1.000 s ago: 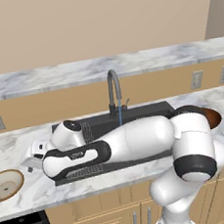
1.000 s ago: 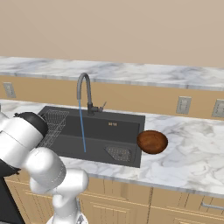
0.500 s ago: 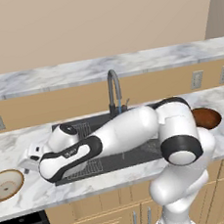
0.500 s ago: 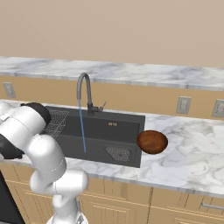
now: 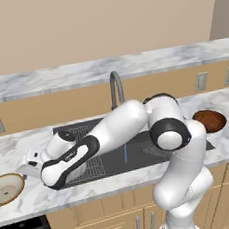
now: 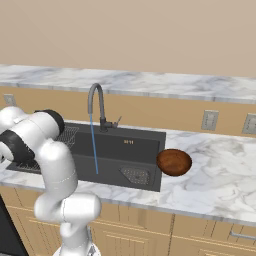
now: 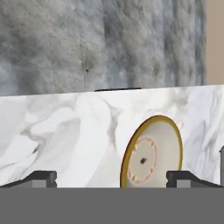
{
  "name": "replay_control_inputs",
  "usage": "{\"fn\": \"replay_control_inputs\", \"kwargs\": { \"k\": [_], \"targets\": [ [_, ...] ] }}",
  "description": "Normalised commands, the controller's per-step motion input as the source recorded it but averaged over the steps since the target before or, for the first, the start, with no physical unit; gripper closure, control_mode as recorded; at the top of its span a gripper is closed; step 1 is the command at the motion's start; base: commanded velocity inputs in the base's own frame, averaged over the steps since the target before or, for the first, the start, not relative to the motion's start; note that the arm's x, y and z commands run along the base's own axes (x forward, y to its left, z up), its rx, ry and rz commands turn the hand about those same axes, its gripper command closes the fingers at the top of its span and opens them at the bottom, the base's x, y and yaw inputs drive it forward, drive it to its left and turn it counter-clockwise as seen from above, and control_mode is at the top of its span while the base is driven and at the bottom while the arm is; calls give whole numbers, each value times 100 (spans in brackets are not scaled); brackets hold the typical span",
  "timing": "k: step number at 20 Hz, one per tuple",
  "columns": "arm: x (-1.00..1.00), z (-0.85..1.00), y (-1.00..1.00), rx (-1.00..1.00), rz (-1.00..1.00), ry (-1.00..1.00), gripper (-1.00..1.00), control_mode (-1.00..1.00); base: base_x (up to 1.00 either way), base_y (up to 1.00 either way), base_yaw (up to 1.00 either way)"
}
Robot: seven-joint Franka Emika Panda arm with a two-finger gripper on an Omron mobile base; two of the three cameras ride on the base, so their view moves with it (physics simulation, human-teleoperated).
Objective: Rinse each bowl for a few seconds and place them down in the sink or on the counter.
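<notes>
Presently, the tool stood fully spread and empty, low over the tabletop left of the sink, pointing at the tan bowl that lay near the front edge; the reddish-brown bowl rested on the tabletop just right of the sink, with water running from the tap. In my judgement, 1 finger should pass inside the near rim and 1 outside, closing squarely so the shallow bowl neither tips nor slides off the edge.
</notes>
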Motion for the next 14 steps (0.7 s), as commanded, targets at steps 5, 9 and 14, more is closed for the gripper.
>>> {"fn": "replay_control_inputs", "kwargs": {
  "k": [5,9,14],
  "targets": [
    [13,-11,26,0,-2,2,-100,-100,0,0,0],
    [11,-4,27,0,-2,0,-100,-100,0,0,0],
    [11,-4,28,0,-2,0,-100,-100,0,0,0]
  ]
}}
